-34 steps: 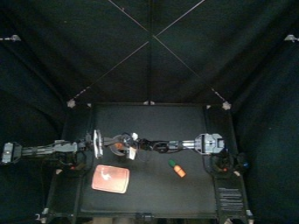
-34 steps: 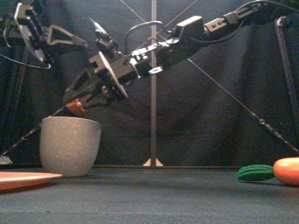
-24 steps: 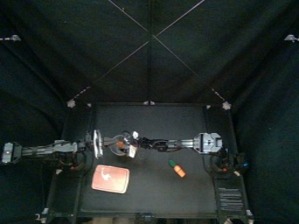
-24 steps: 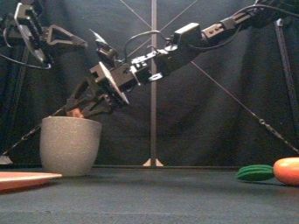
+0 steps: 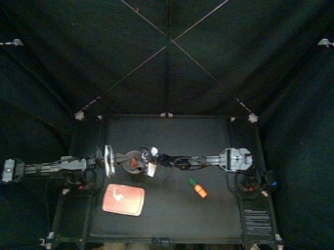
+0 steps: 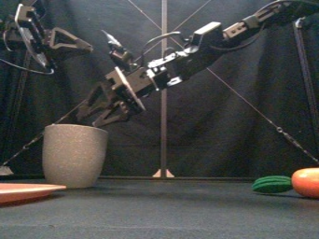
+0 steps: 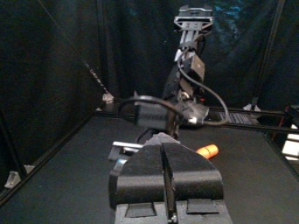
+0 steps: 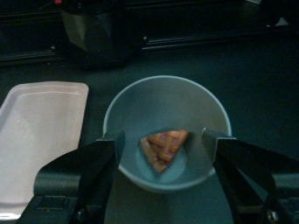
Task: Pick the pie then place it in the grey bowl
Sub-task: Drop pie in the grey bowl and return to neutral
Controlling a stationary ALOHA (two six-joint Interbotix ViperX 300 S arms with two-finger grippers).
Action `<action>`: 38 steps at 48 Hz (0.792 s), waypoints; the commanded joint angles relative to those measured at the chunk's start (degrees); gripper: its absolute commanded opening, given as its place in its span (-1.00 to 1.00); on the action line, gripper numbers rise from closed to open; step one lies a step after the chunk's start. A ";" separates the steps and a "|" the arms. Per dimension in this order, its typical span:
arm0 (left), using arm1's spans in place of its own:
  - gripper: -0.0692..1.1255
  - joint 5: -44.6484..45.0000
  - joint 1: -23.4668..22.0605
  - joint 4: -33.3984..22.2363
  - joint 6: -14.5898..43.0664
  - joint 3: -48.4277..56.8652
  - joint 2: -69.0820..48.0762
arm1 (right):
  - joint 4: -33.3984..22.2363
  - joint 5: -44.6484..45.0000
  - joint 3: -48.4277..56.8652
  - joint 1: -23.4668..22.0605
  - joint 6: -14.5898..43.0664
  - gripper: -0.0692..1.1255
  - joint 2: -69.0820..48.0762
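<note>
Pie (image 8: 166, 145) lies inside grey bowl (image 8: 131, 109). Right claw (image 8: 162, 136) over bowl, wide, empty. Left claw (image 7: 167, 162) closed beside bowl. Only retreat remains.

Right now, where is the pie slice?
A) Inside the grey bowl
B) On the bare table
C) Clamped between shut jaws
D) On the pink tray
A: the right wrist view shows the pie lying inside the grey bowl, with the right gripper above it, jaws open.
</note>
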 commanded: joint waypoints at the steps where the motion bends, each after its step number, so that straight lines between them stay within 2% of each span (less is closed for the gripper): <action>1: -0.92 -0.53 0.18 0.09 0.09 -0.70 0.18 | 0.26 -2.46 4.75 -0.09 0.00 0.81 -8.35; 13: -0.92 -0.35 0.18 -0.18 -0.09 0.18 0.09 | 0.70 -12.66 21.80 0.26 0.00 0.81 -21.71; 22: -0.92 -0.26 0.18 -0.53 0.00 0.44 0.00 | 1.32 -23.20 33.22 3.52 0.18 0.81 -31.20; 28: -0.92 -0.26 0.35 -0.53 0.09 0.44 0.00 | 1.85 -25.58 37.79 5.45 0.00 0.81 -35.16; 38: -0.92 -0.26 0.79 -0.53 0.09 0.53 0.00 | 0.79 -25.93 42.45 5.63 0.00 0.81 -39.02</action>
